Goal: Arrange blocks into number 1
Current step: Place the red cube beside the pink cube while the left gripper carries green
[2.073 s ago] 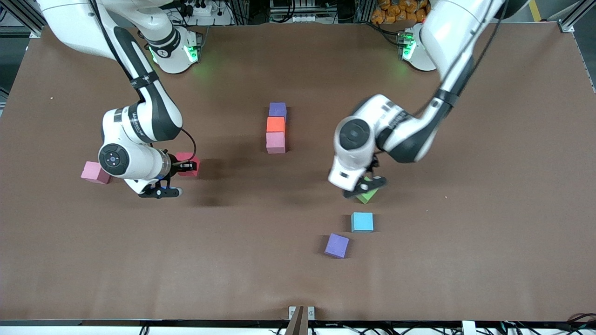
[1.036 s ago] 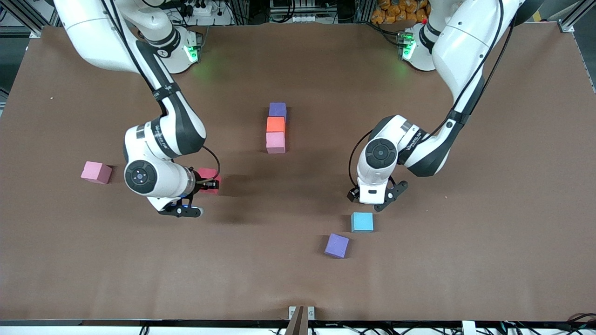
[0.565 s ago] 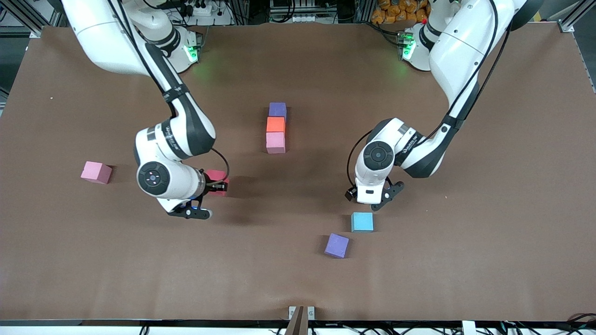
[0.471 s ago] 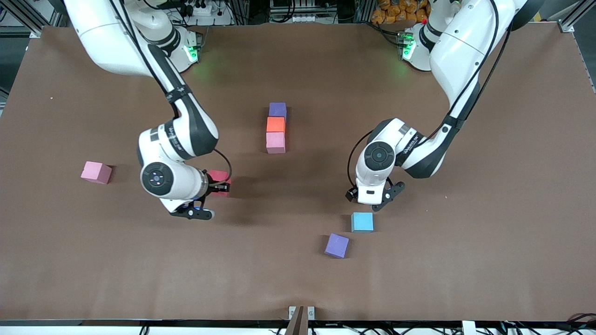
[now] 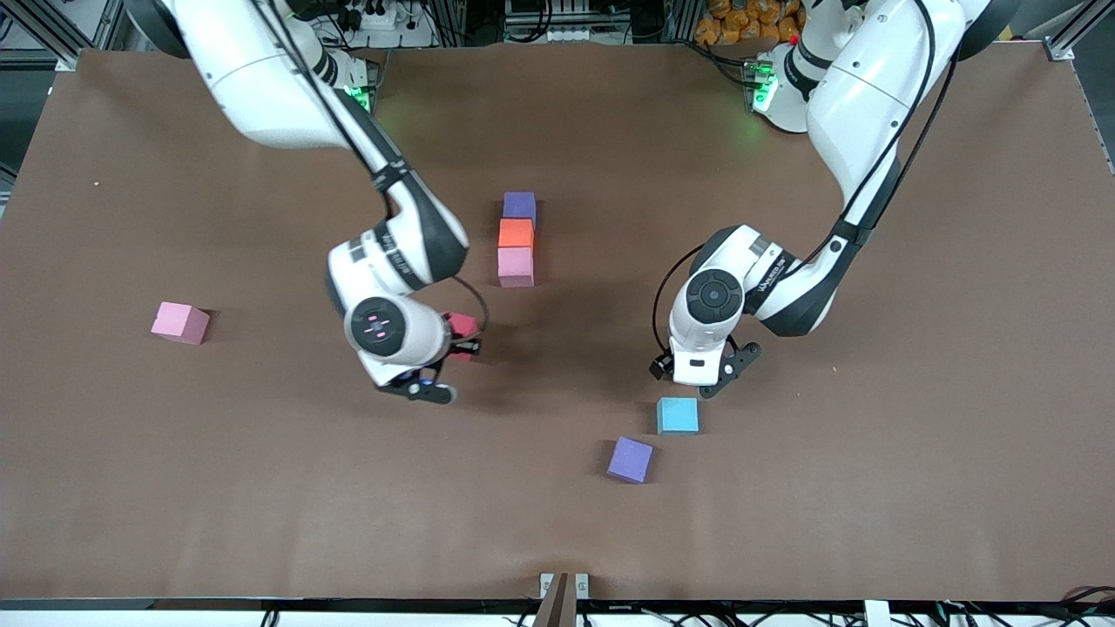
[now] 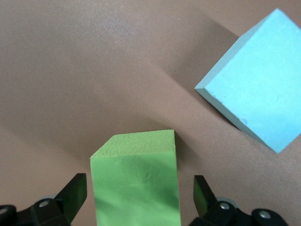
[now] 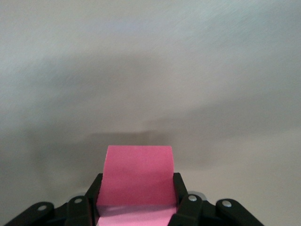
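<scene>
Three blocks form a column mid-table: purple [image 5: 519, 205], orange [image 5: 516, 232], pink [image 5: 516, 266]. My right gripper [image 5: 457, 341] [image 7: 138, 190] is shut on the red block [image 5: 462, 326] [image 7: 138, 174], held over the table beside the column's pink end. My left gripper [image 5: 699, 376] [image 6: 138, 200] is open around the green block [image 6: 136, 181], with a gap at each finger [image 6: 75, 193]. The hand hides that green block in the front view. The light blue block [image 5: 678, 415] [image 6: 256, 84] lies just nearer the front camera, then a second purple block [image 5: 630, 460].
A second pink block [image 5: 180, 322] lies alone toward the right arm's end of the brown table [image 5: 915, 488]. The robots' bases stand along the table's edge farthest from the front camera.
My right arm has carried the red block from near the lone pink block toward the middle column. My left gripper swung over the green block, covering it, then hardly moved.
</scene>
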